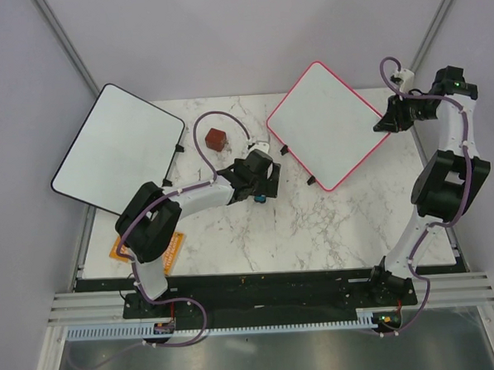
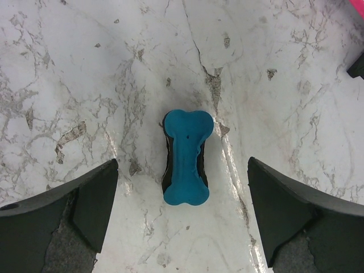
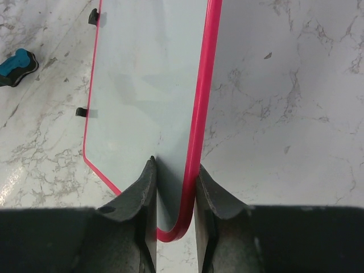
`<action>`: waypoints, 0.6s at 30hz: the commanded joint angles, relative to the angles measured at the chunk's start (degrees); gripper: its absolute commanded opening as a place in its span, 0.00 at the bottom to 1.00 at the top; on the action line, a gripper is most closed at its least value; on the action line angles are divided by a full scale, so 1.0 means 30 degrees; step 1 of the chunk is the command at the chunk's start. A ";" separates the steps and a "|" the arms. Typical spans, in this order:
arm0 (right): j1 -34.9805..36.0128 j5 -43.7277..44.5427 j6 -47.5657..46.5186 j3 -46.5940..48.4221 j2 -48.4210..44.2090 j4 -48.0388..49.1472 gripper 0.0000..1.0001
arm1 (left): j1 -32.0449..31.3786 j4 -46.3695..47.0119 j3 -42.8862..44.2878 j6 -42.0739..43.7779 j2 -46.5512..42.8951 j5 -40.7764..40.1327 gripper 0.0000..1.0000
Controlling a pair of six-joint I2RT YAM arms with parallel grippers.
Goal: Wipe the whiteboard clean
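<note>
The whiteboard (image 1: 327,123), white with a pink frame, stands diagonally on the marble table at the back right; no writing shows on it. My right gripper (image 1: 386,121) is shut on its right corner. In the right wrist view the gripper (image 3: 175,187) pinches the whiteboard (image 3: 148,85) and its pink edge between both fingers. A blue bone-shaped eraser (image 2: 186,156) with a black underside lies on the table. My left gripper (image 2: 182,216) is open just above it, with the eraser ahead of the two fingers. The left gripper (image 1: 262,184) and the eraser (image 1: 260,198) sit left of the whiteboard.
A larger black-framed white board (image 1: 116,146) leans over the table's back left corner. A red-brown cube (image 1: 216,138) sits near the back middle. An orange object (image 1: 143,248) lies at the left edge under the left arm. Grey walls enclose the table.
</note>
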 commanded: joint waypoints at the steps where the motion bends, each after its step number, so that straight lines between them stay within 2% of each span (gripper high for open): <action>1: 0.1576 0.2995 -0.2342 -0.0865 0.1538 -0.6379 0.30 | -0.0122 0.0079 0.0731 0.0830 0.0080 -0.0171 0.98; 6: 0.1605 0.2761 -0.1993 -0.0221 0.1684 -0.6409 0.35 | -0.0122 0.0050 0.1230 0.1153 0.0431 -0.0025 0.99; 10: 0.1577 0.2614 -0.1698 0.0365 0.2005 -0.6408 0.45 | -0.0122 0.0079 0.1377 0.1212 0.0461 -0.0025 0.99; 16: 0.1576 0.1971 -0.1026 0.1098 0.2269 -0.6321 0.48 | -0.0122 0.0079 0.1114 0.1417 0.0315 -0.0229 0.99; 18: 0.1547 0.1853 -0.0733 0.1333 0.2358 -0.6176 0.53 | -0.0151 0.0079 0.0968 0.1388 0.0257 -0.0259 0.99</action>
